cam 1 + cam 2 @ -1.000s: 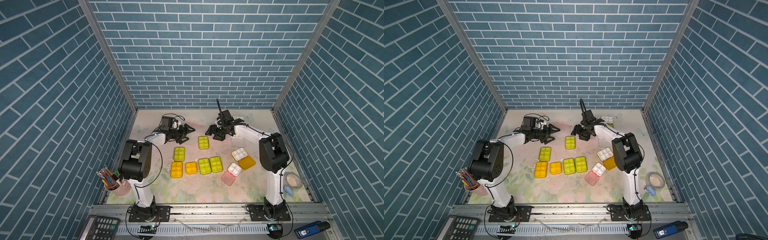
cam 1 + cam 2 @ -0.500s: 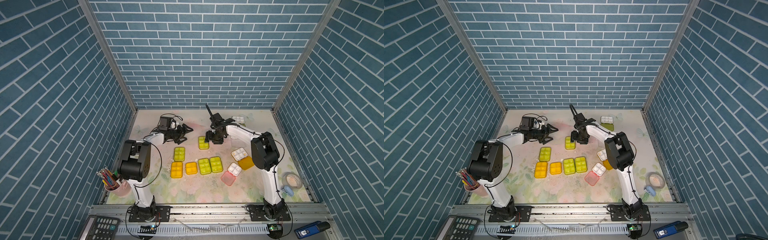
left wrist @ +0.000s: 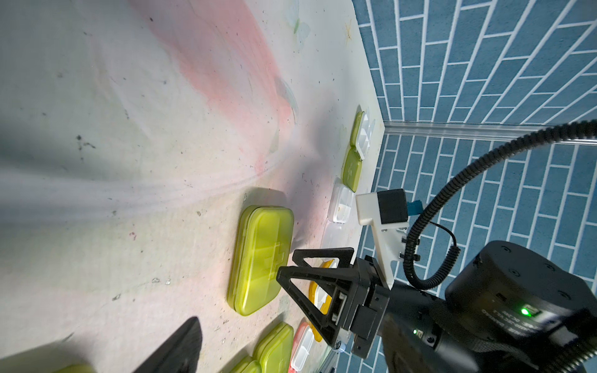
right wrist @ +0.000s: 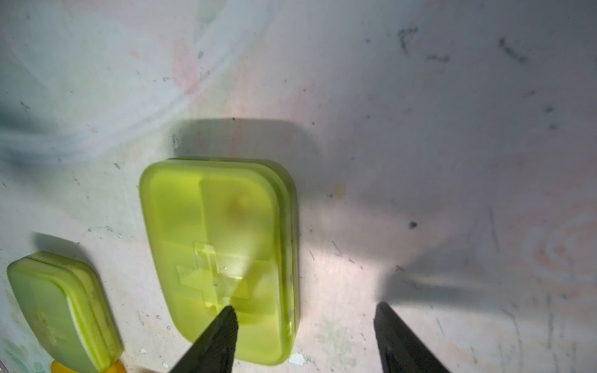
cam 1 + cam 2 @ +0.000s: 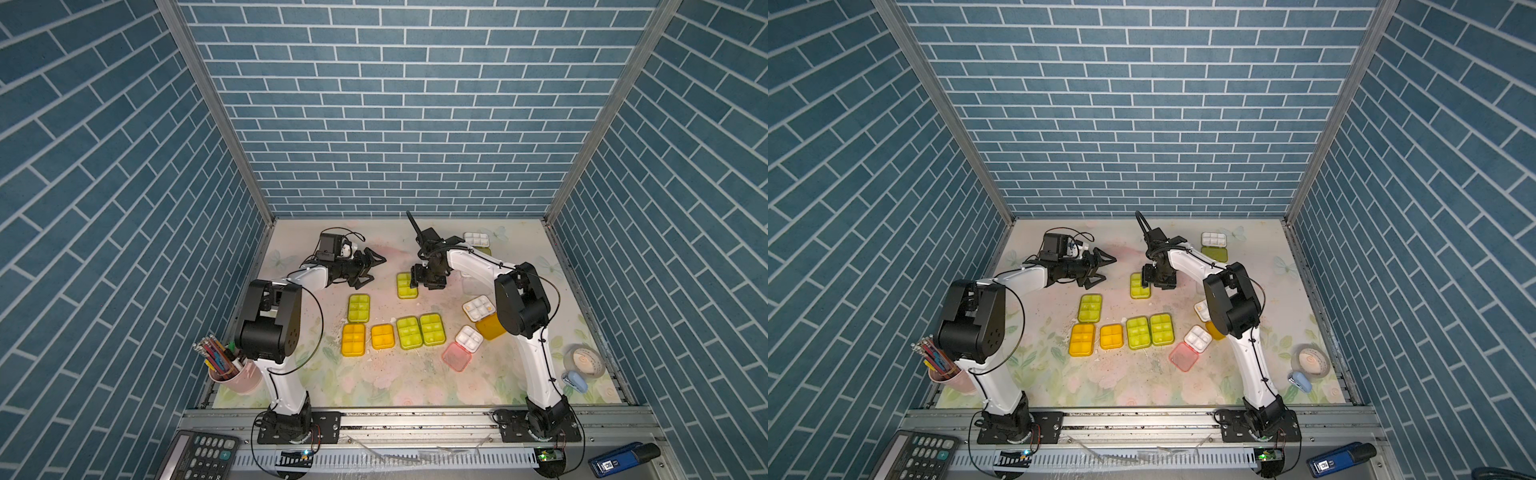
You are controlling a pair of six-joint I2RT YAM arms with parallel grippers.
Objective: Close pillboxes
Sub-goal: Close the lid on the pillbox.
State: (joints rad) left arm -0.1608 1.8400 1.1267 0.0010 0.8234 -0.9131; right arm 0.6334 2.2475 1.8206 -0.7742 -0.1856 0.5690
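Observation:
Several pillboxes lie on the floral mat in both top views. A closed lime pillbox (image 5: 406,285) (image 4: 219,258) lies at the far middle. My right gripper (image 5: 423,283) (image 4: 303,315) hangs open just above its near right end, one fingertip (image 4: 226,323) over the lid and the other over bare mat. My left gripper (image 5: 370,266) (image 5: 1100,270) is open and empty to the left of that box. Closed lime and orange boxes (image 5: 382,336) form a row in the middle. Open ones show white trays: one with a pink lid (image 5: 456,357), one with an orange lid (image 5: 490,328), and one at the back right (image 5: 476,238).
A pink cup of pencils (image 5: 235,370) stands at the front left beside the left arm's base. A tape roll (image 5: 584,361) and a small blue object (image 5: 575,382) lie at the front right. A calculator (image 5: 199,457) and a blue device (image 5: 623,457) rest below the rail. Brick walls enclose three sides.
My right gripper has turned and come down over the far lime pillbox, its jaws narrowing a little. The left arm has hardly moved.

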